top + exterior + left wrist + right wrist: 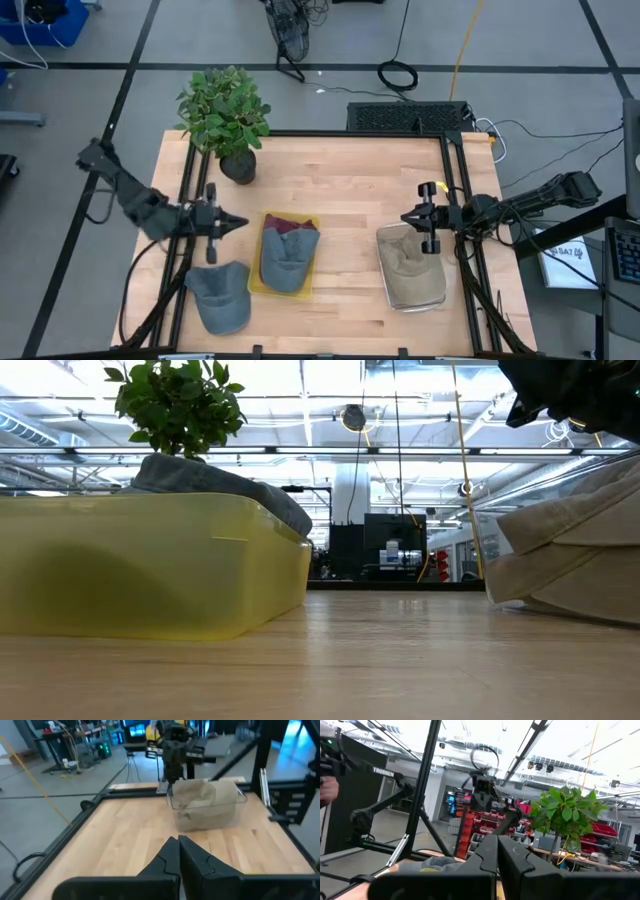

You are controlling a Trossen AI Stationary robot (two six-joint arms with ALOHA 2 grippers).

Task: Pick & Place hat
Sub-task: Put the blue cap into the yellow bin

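Hats binned: blue and maroon hats in yellow tray (256, 283), tan hat (408, 262) in clear bin (440, 296). Loose grey hat (220, 296) on desk (340, 190) remaining (both claws (240, 222) (405, 217) closed, empty).

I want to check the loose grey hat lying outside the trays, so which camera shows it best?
The high view: the grey hat lies whole on the table, beside the yellow tray. The low and left wrist views do not show it.

Both arms are matte black with chunky jointed links — each ends in a tool, left tool (240, 222) and right tool (405, 217), with two tapered black fingers.
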